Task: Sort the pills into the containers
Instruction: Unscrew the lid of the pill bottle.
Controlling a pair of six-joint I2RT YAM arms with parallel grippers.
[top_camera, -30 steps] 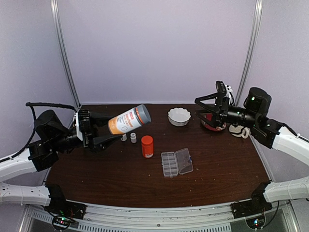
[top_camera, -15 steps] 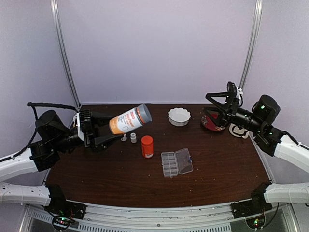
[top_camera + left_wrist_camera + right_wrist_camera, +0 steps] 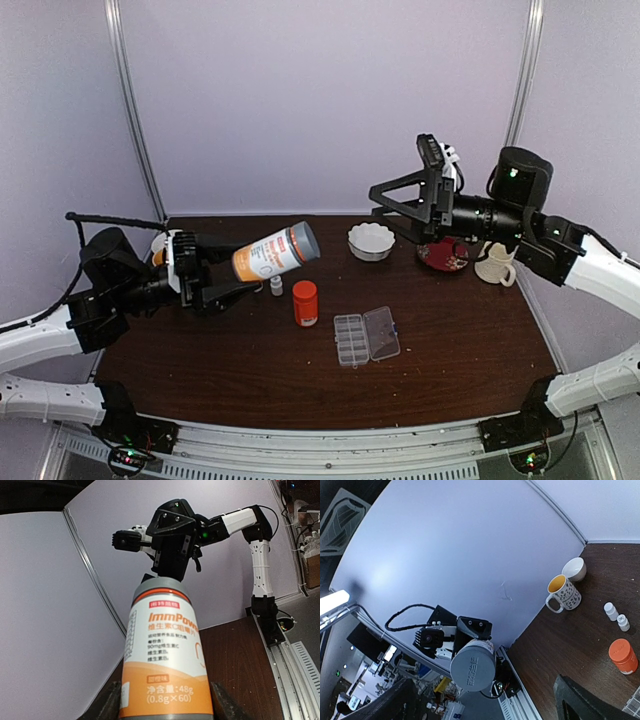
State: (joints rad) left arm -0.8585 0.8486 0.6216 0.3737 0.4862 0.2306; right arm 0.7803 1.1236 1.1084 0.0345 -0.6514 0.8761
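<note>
My left gripper (image 3: pixel 215 272) is shut on a large bottle (image 3: pixel 272 254) with a white-and-orange label and a grey cap (image 3: pixel 304 240), held tilted above the table's left side. In the left wrist view the bottle (image 3: pixel 167 650) fills the space between my fingers (image 3: pixel 107 705). My right gripper (image 3: pixel 385 210) is open and empty, raised in the air and facing the bottle's cap (image 3: pixel 473 666). The clear organizer box (image 3: pixel 365 336) lies open at the table's centre. No pills are visible.
A small orange bottle (image 3: pixel 305 302) and a tiny white bottle (image 3: pixel 276 286) stand below the held bottle. A white fluted bowl (image 3: pixel 371 241), a red dish (image 3: pixel 445 256) and a mug (image 3: pixel 495 265) stand at the back right. Another mug (image 3: pixel 563 592) stands at the far left.
My right arm has risen and swung left, so its open gripper now faces the bottle's cap; the back-right mug is uncovered. My left gripper has shifted the bottle slightly right.
</note>
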